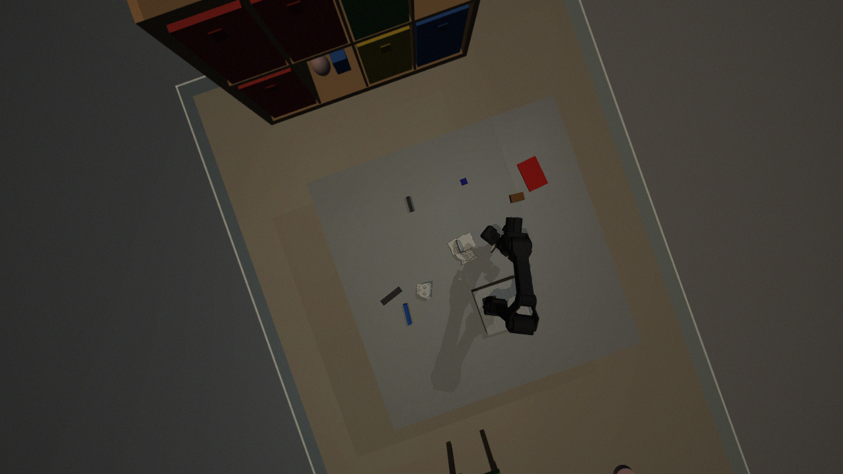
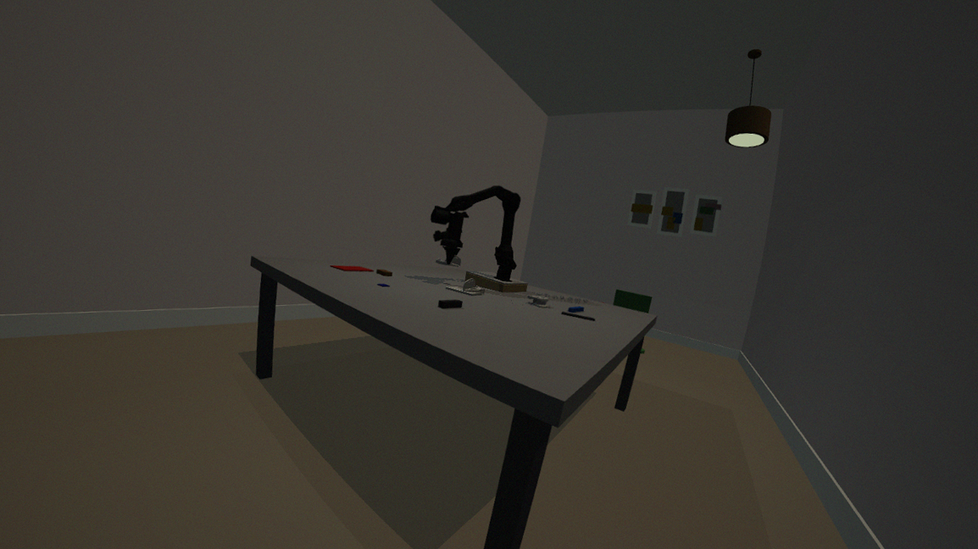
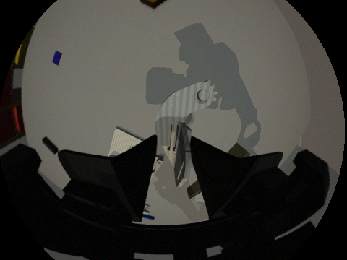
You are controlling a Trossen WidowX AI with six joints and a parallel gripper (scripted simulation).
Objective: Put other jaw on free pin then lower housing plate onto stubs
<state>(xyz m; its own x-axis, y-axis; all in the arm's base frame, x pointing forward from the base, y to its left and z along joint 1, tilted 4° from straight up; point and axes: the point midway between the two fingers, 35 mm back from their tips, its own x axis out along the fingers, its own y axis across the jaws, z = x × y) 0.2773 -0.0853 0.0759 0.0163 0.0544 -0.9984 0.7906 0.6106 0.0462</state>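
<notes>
My gripper (image 1: 494, 248) (image 2: 449, 261) (image 3: 173, 139) is shut on the loose pale jaw (image 3: 182, 102), a curved piece with a round hole and gear teeth at its far end. Gripper and jaw hang above the table, to the right of the pale base (image 1: 466, 240) (image 2: 465, 292) (image 3: 124, 141) in the top view. A jaw stands on that base, but its pin and the free pin are too small or hidden to make out. The pale housing plate (image 1: 424, 289) (image 2: 538, 300) lies apart, toward the blue bar.
A shallow tray (image 1: 479, 313) stands by the arm's foot. A red plate (image 1: 532, 174) (image 2: 351, 268), orange block (image 1: 517, 197) (image 2: 384, 272), small blue block (image 1: 463, 181) (image 3: 57, 58), black block (image 1: 409, 204) (image 2: 449, 303), dark bar (image 1: 391, 295) and blue bar (image 1: 407, 314) lie around.
</notes>
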